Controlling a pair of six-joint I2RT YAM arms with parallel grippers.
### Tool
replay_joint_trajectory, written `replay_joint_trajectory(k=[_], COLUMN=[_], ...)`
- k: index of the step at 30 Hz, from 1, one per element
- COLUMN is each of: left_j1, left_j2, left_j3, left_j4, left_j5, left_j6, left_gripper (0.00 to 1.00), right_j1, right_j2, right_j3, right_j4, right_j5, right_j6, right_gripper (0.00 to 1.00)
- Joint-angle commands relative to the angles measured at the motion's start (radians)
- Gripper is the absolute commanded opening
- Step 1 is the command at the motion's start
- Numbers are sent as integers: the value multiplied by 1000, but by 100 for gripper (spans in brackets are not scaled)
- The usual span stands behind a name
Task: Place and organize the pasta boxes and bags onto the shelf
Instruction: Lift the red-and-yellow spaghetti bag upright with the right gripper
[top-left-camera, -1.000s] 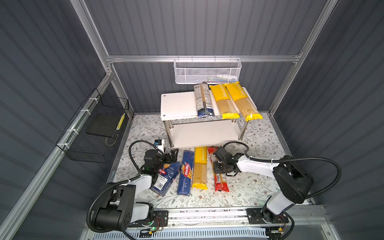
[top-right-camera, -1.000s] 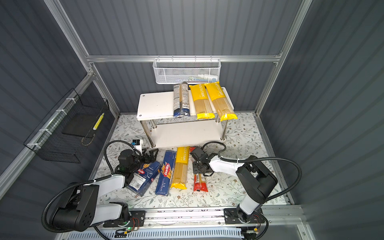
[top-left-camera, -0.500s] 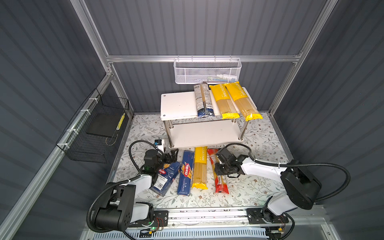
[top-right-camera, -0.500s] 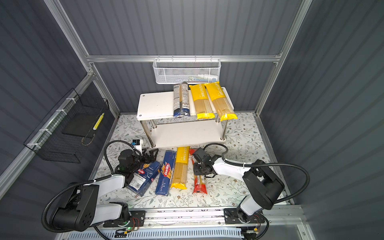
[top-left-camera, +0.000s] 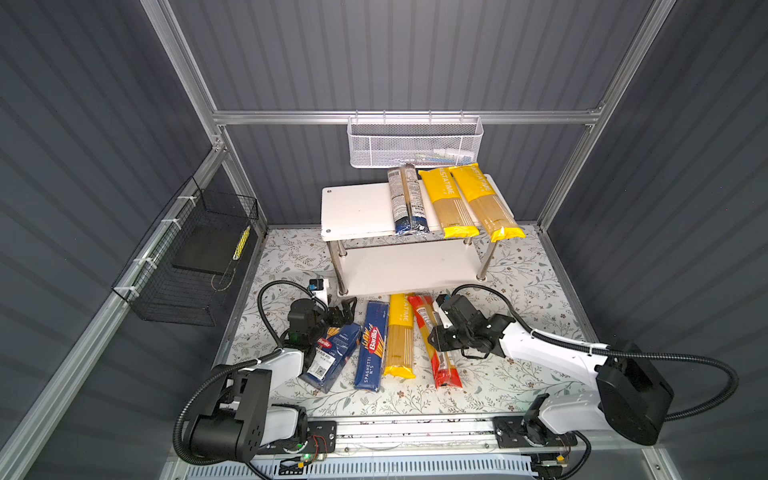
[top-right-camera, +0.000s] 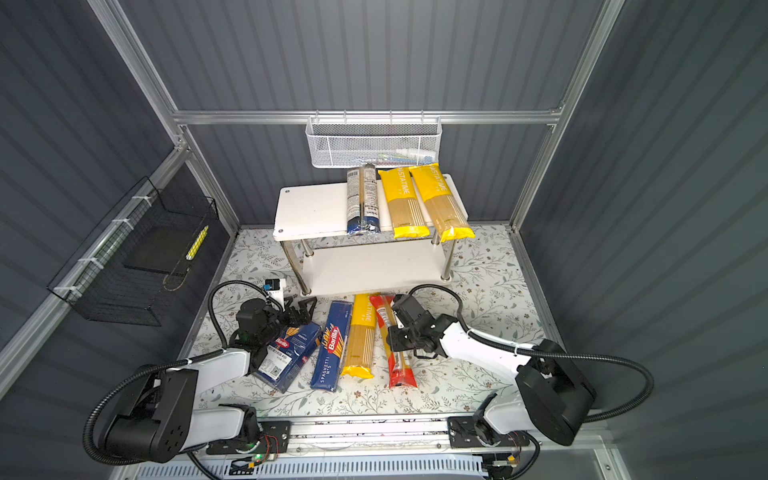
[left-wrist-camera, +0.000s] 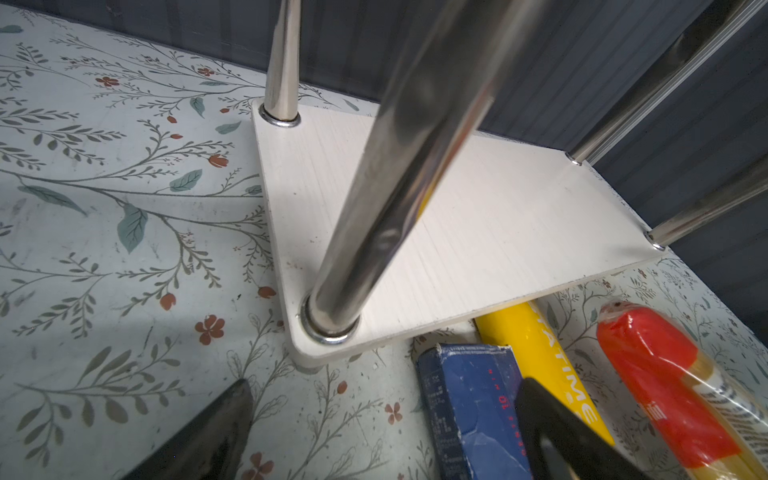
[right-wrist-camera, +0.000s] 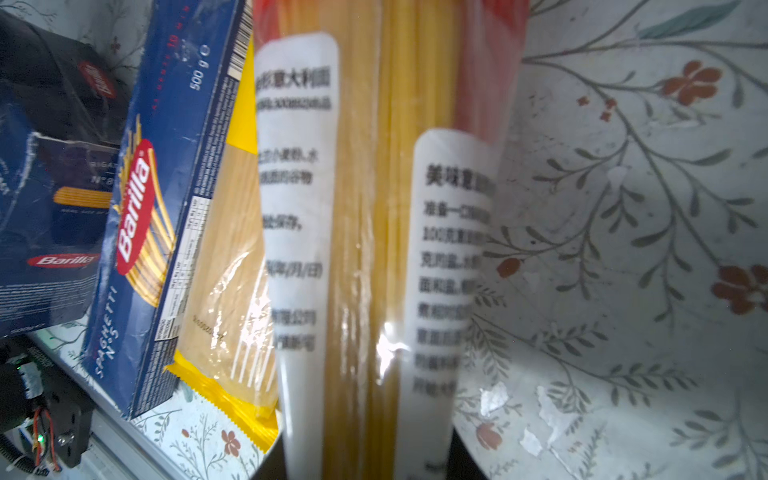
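The shelf (top-left-camera: 357, 210) carries a dark-blue-ended bag (top-left-camera: 407, 199) and two yellow bags (top-left-camera: 446, 203) on its top board; its lower board (top-left-camera: 407, 266) is bare. On the floral mat in front lie a wide Barilla box (top-left-camera: 332, 357), a narrow spaghetti box (top-left-camera: 371, 347), a yellow bag (top-left-camera: 401, 336) and a red-ended bag (top-left-camera: 444, 370). My right gripper (top-left-camera: 436, 338) is shut across the red-ended bag's (right-wrist-camera: 374, 208) middle, black fingers (right-wrist-camera: 461, 461) on both sides. My left gripper (left-wrist-camera: 386, 386) stands open over the mat by the shelf's front post (left-wrist-camera: 395, 166), holding nothing, beside the narrow box's (left-wrist-camera: 469, 407) end.
A white mesh basket (top-left-camera: 415, 141) hangs on the back wall above the shelf. A black wire basket (top-left-camera: 195, 257) hangs on the left wall. A small white camera is mounted on the left arm's wrist. The arms' base rail (top-left-camera: 415, 428) runs along the front edge.
My right gripper's jaws have closed onto the red-ended bag, and the right arm has shifted slightly toward the front. The left arm has stayed still.
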Motion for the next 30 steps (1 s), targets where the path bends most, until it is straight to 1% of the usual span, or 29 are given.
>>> replay_joint_trajectory(k=[1, 11, 16, 21, 25, 30], left_j1=[-9, -9, -9, -9, -9, -9], left_j2=[3, 2, 4, 1, 3, 6], left_j3=[-30, -30, -30, -30, -31, -29], left_j4=[-75, -75, -75, -74, -75, -75], left_j5=[10, 9, 11, 10, 10, 13], left_j6=[-30, -31, -29, -30, -29, -30], left_gripper=[99, 99, 99, 99, 99, 99], right_j1=[7, 23, 34, 66, 81, 98], right_j2=[-51, -101, -98, -91, -84, -57], right_j3=[81, 166, 208, 282, 310, 371], right_j4=[71, 37, 46, -2, 4, -9], right_j5=[-52, -46, -82, -73, -88, -81], right_j6=[-34, -77, -88, -130, -157, -194], right_gripper=[31, 30, 29, 29, 29, 29])
